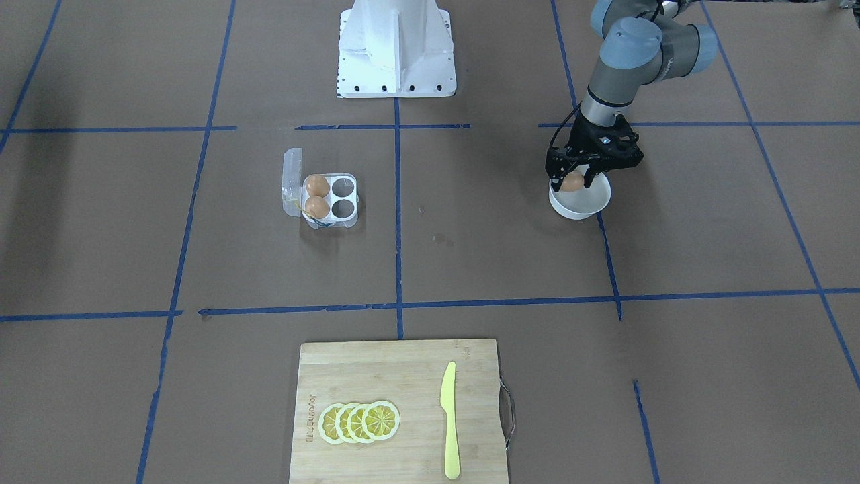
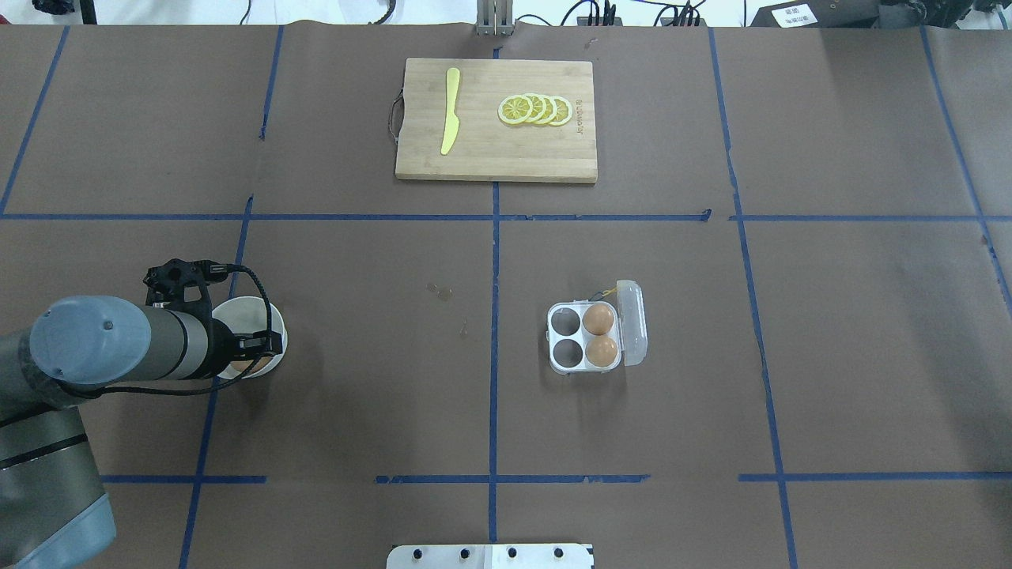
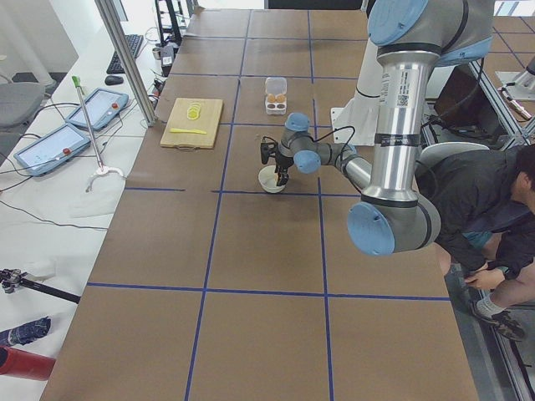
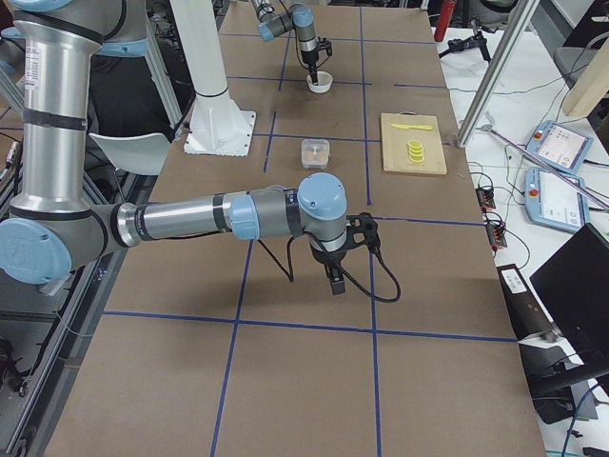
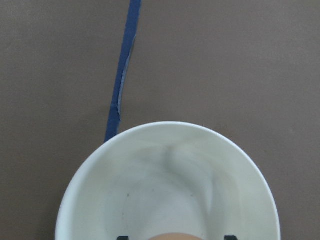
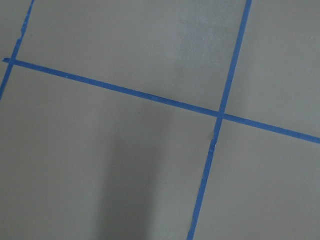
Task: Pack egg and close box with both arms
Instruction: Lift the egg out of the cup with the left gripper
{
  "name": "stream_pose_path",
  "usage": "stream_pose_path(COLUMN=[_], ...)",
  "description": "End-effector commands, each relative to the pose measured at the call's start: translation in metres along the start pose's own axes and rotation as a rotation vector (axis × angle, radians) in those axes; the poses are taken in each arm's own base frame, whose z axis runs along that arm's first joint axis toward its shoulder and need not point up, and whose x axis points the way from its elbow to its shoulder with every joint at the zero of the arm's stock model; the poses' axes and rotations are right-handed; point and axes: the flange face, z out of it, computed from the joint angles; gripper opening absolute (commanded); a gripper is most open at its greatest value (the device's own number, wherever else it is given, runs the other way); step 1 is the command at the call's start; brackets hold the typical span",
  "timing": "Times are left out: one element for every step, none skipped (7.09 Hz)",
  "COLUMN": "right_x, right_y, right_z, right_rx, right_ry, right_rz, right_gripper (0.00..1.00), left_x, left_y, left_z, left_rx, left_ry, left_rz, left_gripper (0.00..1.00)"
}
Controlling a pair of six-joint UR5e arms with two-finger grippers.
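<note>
The left end effector (image 1: 572,185) is clenched on the egg (image 1: 573,181), which sits between its fingers over the white bowl (image 1: 583,206). The open box (image 1: 345,200) lies well apart on the worktop (image 1: 470,255), two eggs in its lid-side cups. I cannot tell the right end effector's state.

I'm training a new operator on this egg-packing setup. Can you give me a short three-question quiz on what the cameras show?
1. True or false: the egg box is closed.
2. How many of its cups are empty? A one, B two, C four.
3. Fill in: the left gripper holds an egg over the white ____.

Key: 1 false, its lid stands open; 2 B; 3 bowl.
</note>
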Motion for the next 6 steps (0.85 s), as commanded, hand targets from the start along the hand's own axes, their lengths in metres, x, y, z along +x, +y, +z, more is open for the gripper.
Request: stream_pose_path(right_x=[0.0,0.0,0.0,-0.001,-0.001,-0.001], right_y=[0.0,0.0,-0.001,-0.001,-0.001,-0.001], right_z=[0.0,0.0,0.0,0.0,0.0,0.0], right_rx=[-0.001,0.0,0.0,0.001,0.001,0.002], right_ry=[0.0,0.0,0.0,-0.001,-0.001,-0.003], right_rz=[0.001,0.0,0.002,0.001,0.002,0.002], right_gripper=[1.0,1.0,1.0,1.0,1.0,1.0], left_x=[-0.005,-0.009,-0.022,-0.017,0.007,0.051], left_y=[-0.018,-0.037,-0.069,-0.076,-0.078,-0.083], left_z=[-0.01,-0.024,-0.045,-0.062,-0.071,-0.081], left_rx=[0.028,0.058,0.114,0.136,0.139,0.142], left_ry=[0.005,0.014,0.017,0.045,0.102,0.18], left_rz=[0.05,0.066,0.089,0.095,0.091,0.02], left_gripper=[0.41,0.41,0.41,0.41,0.41,0.41])
